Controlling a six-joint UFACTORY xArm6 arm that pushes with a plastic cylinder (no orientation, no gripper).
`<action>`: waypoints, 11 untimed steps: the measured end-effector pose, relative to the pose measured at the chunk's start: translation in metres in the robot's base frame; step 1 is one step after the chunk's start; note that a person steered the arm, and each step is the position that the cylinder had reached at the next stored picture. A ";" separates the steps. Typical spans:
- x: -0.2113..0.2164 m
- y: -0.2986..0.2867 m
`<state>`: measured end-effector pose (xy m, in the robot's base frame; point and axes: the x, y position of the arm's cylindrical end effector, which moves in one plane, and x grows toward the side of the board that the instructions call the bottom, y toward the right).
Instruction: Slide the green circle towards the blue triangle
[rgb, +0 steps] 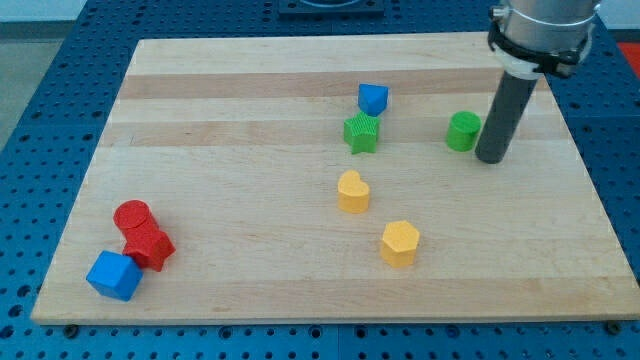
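The green circle (463, 131) is a small round block at the view's upper right of the wooden board (250, 250). The blue triangle (373, 98) sits to its left and a little higher. My tip (490, 158) stands on the board just right of the green circle and slightly below it, close to it or touching it; I cannot tell which. The dark rod rises from the tip to the arm's grey end at the view's top right.
A green star (362, 133) lies just below the blue triangle. A yellow heart (352, 191) and a yellow hexagon (399, 242) lie lower in the middle. At the lower left are a red circle (132, 215), a red star-like block (150, 246) and a blue cube (113, 275).
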<state>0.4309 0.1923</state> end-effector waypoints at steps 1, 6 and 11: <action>-0.004 0.000; -0.024 -0.019; -0.033 -0.017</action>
